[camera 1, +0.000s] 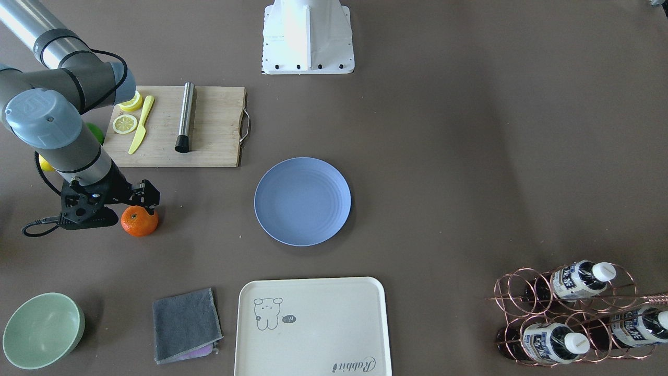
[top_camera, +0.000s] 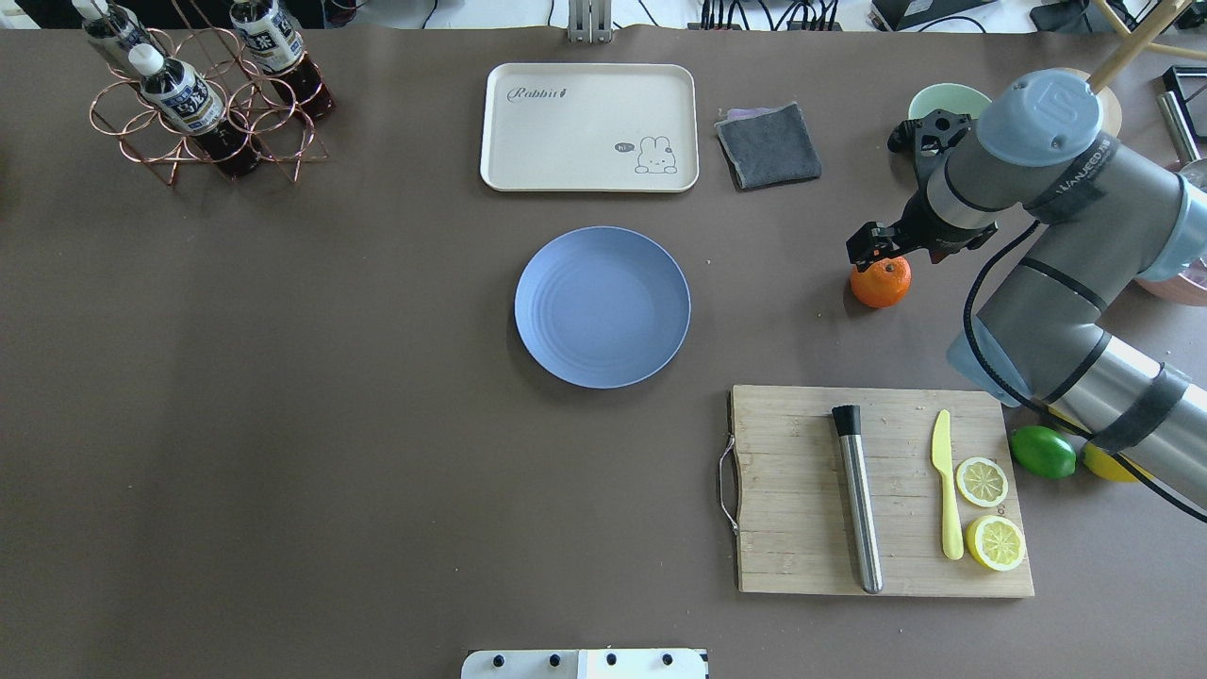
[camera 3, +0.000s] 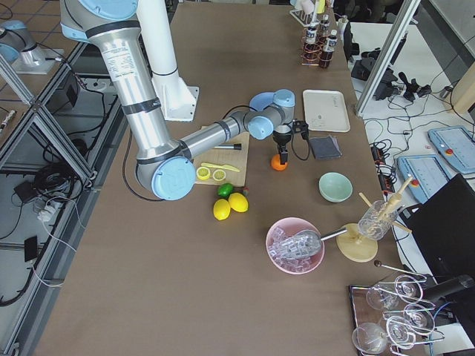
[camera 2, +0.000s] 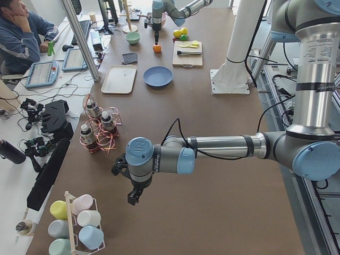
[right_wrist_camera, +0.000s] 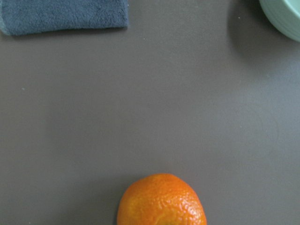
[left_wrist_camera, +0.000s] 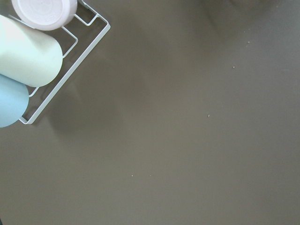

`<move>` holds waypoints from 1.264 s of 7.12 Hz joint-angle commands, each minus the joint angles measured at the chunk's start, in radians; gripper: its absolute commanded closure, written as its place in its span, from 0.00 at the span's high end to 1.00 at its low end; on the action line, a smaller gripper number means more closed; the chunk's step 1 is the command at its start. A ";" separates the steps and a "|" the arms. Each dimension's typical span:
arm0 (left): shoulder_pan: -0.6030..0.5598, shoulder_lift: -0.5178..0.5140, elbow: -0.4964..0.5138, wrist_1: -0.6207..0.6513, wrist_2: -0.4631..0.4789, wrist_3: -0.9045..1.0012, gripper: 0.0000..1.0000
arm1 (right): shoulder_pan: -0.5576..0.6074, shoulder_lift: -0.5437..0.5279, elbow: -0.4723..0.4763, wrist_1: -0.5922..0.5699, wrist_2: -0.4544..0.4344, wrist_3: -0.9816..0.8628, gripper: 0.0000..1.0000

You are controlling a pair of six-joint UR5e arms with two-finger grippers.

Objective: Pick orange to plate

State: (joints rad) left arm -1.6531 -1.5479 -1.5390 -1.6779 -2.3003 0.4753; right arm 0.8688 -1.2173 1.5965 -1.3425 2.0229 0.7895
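Spreading beneath everything, a brown desk point(top_camera: 283, 424). Reaching in from its right side, the right arm point(top_camera: 1037, 311), bent above a wooden cutting board point(top_camera: 801, 509). Lying mid-desk, a blue plate point(top_camera: 602, 306), well apart from the fruit. Hanging low, the right gripper point(top_camera: 875, 247), just over the orange point(top_camera: 881, 282); cannot tell whether spread or pressed together. Hovering above bare desk far off, the left gripper point(camera 2: 133, 197); cannot tell there either. Sitting on the desk between cutting board and grey cloth point(top_camera: 768, 143), the orange, off the plate.
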 commanded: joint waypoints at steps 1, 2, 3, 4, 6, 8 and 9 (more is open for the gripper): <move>-0.002 0.005 0.000 0.001 -0.001 0.006 0.98 | -0.004 0.004 -0.056 0.075 0.000 0.008 1.00; -0.002 0.006 0.002 0.001 -0.001 0.005 0.98 | -0.010 0.002 -0.064 0.075 -0.001 0.007 1.00; -0.002 0.006 0.002 0.001 -0.001 0.005 0.98 | -0.022 0.002 -0.069 0.075 -0.003 0.010 1.00; -0.002 0.006 0.002 0.001 -0.001 0.005 0.98 | -0.030 0.002 -0.072 0.075 -0.003 0.010 1.00; -0.004 0.006 0.004 0.001 -0.001 0.005 0.98 | -0.042 0.002 -0.072 0.078 -0.010 0.084 0.54; -0.004 0.008 0.013 0.003 -0.002 0.005 0.98 | -0.047 0.022 -0.023 0.066 -0.012 0.106 0.00; -0.004 0.006 0.017 0.003 -0.002 0.005 0.98 | -0.048 0.075 -0.009 0.046 -0.007 0.182 0.00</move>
State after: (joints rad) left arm -1.6566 -1.5409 -1.5278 -1.6756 -2.3019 0.4801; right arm 0.8226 -1.1881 1.5630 -1.2772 2.0122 0.9090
